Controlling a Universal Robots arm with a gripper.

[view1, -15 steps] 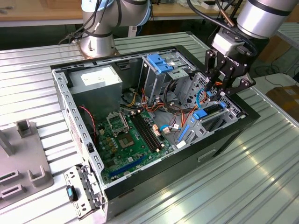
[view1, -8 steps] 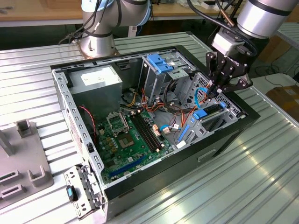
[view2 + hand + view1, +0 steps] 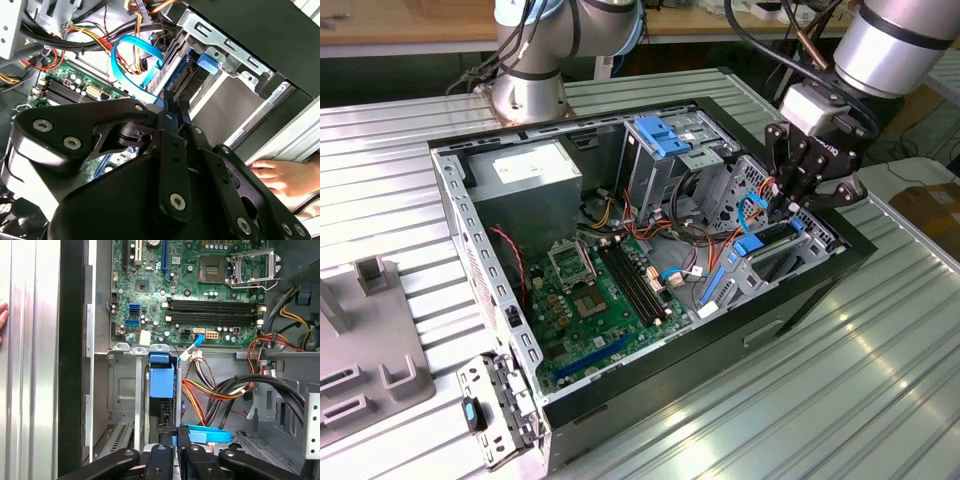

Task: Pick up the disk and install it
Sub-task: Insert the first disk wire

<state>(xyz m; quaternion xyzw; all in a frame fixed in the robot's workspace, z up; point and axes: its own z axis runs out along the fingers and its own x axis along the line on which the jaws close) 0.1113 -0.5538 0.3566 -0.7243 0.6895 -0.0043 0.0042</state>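
The disk (image 3: 772, 243) stands on edge in the drive bay at the corner of the open computer case (image 3: 720, 350) on the exterior view's right, blue rails along its sides. In the first wrist view the disk (image 3: 161, 412) shows edge-on under its blue rail tab (image 3: 161, 380). In the second wrist view the disk (image 3: 176, 75) sits in the metal cage just beyond the fingertips. My gripper (image 3: 783, 205) points down onto the disk's exposed end. The gripper (image 3: 167, 102) (image 3: 173, 432) has its fingers slightly apart, with a narrow gap between them.
A blue flat cable (image 3: 130, 55) and bundled wires (image 3: 220, 390) crowd the bay. The green motherboard (image 3: 600, 300) lies on the case floor, the grey power supply (image 3: 525, 175) at the back. A person's hand (image 3: 280, 175) rests outside the case. A grey fixture (image 3: 370, 340) stands at the exterior view's left.
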